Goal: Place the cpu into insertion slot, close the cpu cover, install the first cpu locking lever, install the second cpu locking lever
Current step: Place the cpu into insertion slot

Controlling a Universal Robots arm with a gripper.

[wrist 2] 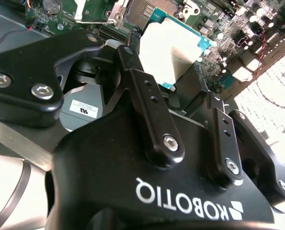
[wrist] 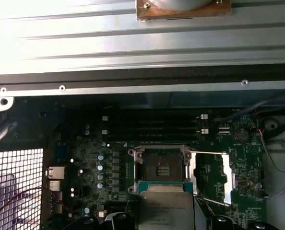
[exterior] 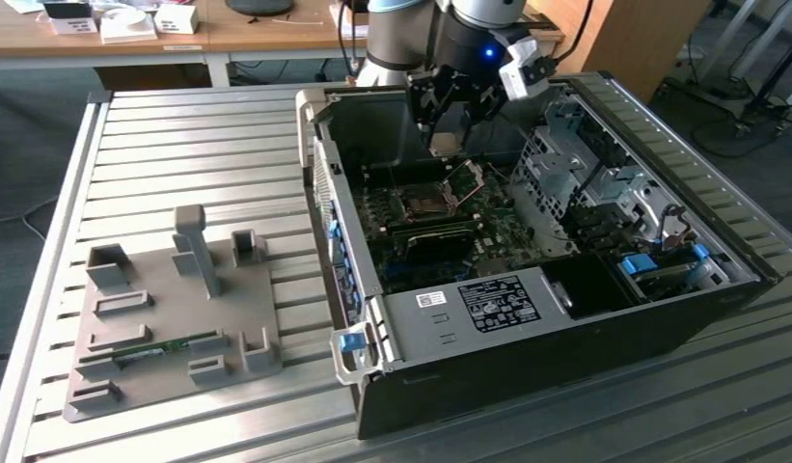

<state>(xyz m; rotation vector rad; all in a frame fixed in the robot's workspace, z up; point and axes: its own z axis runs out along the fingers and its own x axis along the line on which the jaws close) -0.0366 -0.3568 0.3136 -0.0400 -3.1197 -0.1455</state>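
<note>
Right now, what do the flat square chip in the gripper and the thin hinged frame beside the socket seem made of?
The flat square silvery-grey cpu looks metal-topped, probably plated: a pale satin sheen, with a teal board rim underneath. The thin silvery window-frame cpu cover, open beside the socket, looks like bare sheet metal: its narrow edges glint.

We see a matte-black, two-fingered metal gripper (wrist 2: 169,67) with flat bolted link bars (wrist 2: 149,110), silver screw heads (wrist 2: 170,142) and white lettering (wrist 2: 185,203) on its body; its silver-grey tubular arm (exterior: 393,37) ends in a black wrist joint (exterior: 465,39) lit by a small blue light (exterior: 490,50).
</note>
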